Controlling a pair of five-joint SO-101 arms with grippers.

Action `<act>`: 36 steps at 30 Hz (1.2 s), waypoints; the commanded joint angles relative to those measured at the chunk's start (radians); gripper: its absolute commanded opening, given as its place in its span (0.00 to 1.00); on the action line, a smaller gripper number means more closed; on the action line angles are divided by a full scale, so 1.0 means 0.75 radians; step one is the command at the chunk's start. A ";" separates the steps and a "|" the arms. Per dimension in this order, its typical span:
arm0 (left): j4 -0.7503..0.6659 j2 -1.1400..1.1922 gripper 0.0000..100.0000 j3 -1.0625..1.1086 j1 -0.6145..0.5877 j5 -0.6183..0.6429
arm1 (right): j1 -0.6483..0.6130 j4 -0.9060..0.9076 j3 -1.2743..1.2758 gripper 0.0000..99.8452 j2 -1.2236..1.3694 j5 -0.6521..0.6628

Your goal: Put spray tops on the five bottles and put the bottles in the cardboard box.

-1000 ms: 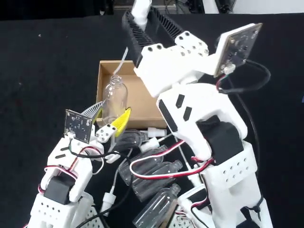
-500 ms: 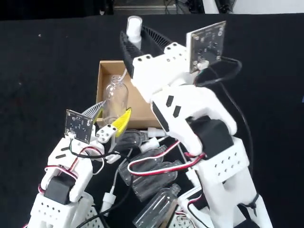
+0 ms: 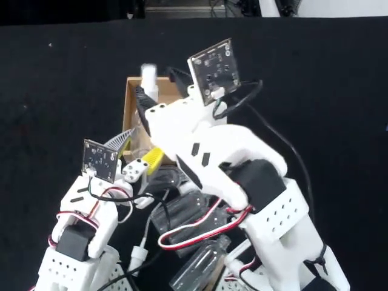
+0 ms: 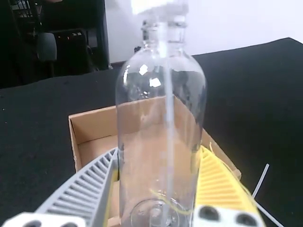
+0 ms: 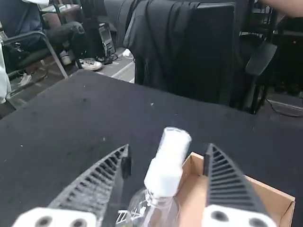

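A matte black table [image 3: 66, 66] carries everything. The bulky white plastic right arm [image 3: 242, 176] arches from 5 o'clock up toward 11 o'clock in the high view. Its right gripper [image 5: 166, 150] has dark ribbed, wedge-shaped jaws that stand released, one on each side of the spray top with a gap on both sides. The smaller left arm [image 3: 85, 212] sits at 7 o'clock. Its left gripper [image 4: 160, 153] is clenched on the bottle, with a grey ribbed jaw on one flank and a yellow one on the other. The cardboard box [image 3: 129, 100] is a shallow, brown, open tray of plain board, lying at 11 o'clock just behind that grip. The bottle [image 4: 161, 104] is clear, smooth and round-shouldered, and is held upright over the box's near edge. More clear bottles [image 3: 194, 264] lie on their sides at 6 o'clock of the box, partly under the right arm. The spray top [image 5: 168, 158] — white, cylindrical — rests tilted in the bottle's neck, and its thin dip tube [image 4: 166, 118] runs down inside the glassy wall.
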 commanded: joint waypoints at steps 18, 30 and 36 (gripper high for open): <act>-0.286 -0.010 0.20 -0.157 -0.617 0.010 | 0.550 0.029 0.388 0.05 -0.455 0.010; -0.636 0.399 0.20 -0.337 -0.983 -0.086 | 0.565 -0.366 1.147 0.05 -0.637 0.006; -0.910 0.867 0.20 -0.427 -1.186 -0.117 | 0.563 -0.513 1.319 0.05 -0.639 0.004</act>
